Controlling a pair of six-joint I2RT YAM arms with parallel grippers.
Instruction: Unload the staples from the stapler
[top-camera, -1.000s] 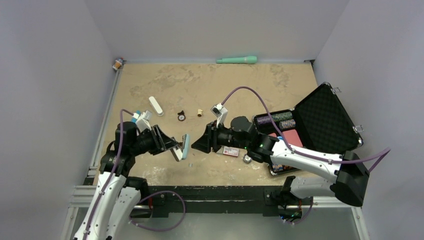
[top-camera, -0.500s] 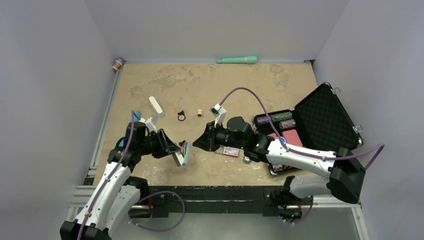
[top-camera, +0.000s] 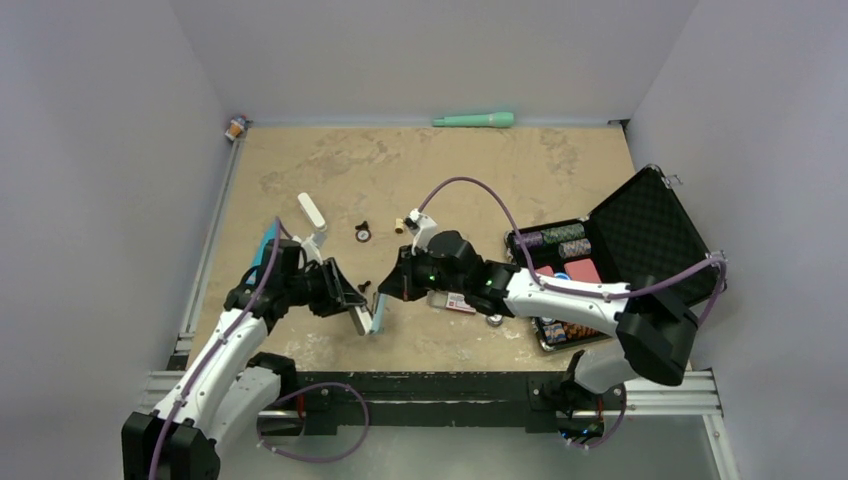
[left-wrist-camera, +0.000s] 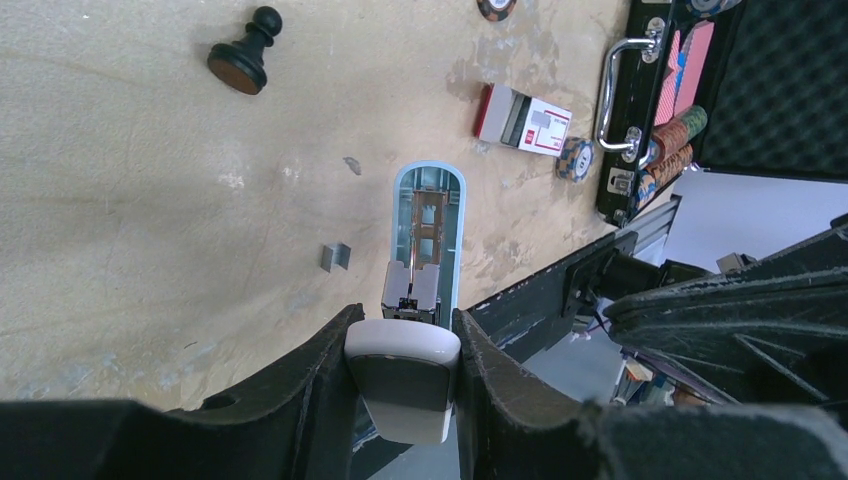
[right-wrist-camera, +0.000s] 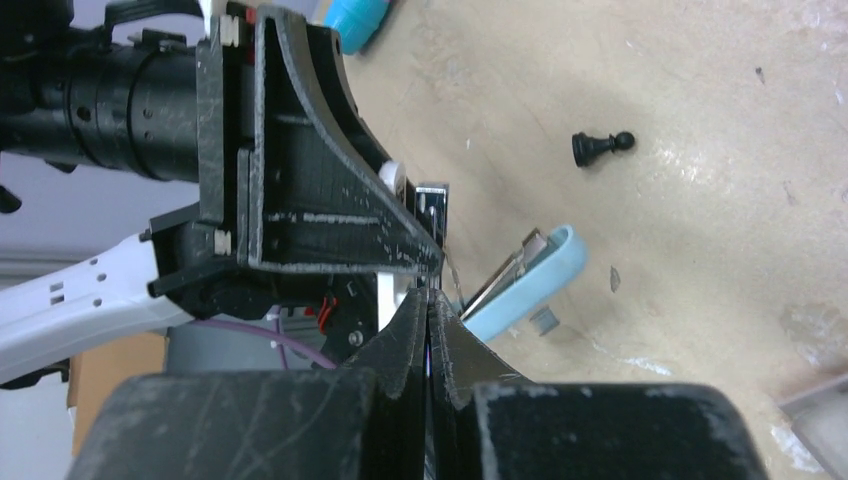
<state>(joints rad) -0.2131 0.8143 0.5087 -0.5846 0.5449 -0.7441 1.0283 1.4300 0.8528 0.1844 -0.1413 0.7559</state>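
My left gripper (left-wrist-camera: 405, 325) is shut on the white and grey top of the stapler (left-wrist-camera: 402, 375). The stapler hangs open, its light blue tray (left-wrist-camera: 428, 230) pointing away over the table with the metal pusher showing inside. A tiny grey strip of staples (left-wrist-camera: 335, 256) lies on the table just left of the tray, also seen under the blue tray (right-wrist-camera: 530, 285) as the staples (right-wrist-camera: 543, 318). My right gripper (right-wrist-camera: 430, 300) is shut, jaws pressed together with nothing seen between them, its tips near the free end of the stapler's tray. From above, the right gripper (top-camera: 385, 290) meets the stapler (top-camera: 378, 312).
A black pawn (left-wrist-camera: 243, 60) lies on its side beyond the stapler. A small clear box with a red-and-white label (left-wrist-camera: 525, 117) and a poker chip (left-wrist-camera: 575, 160) lie to the right, by the open chip case (top-camera: 620, 250). The table's front edge (top-camera: 420, 372) is close.
My right gripper has closed and slid left up to the stapler. My left arm has carried the open stapler a little right and toward the front edge.
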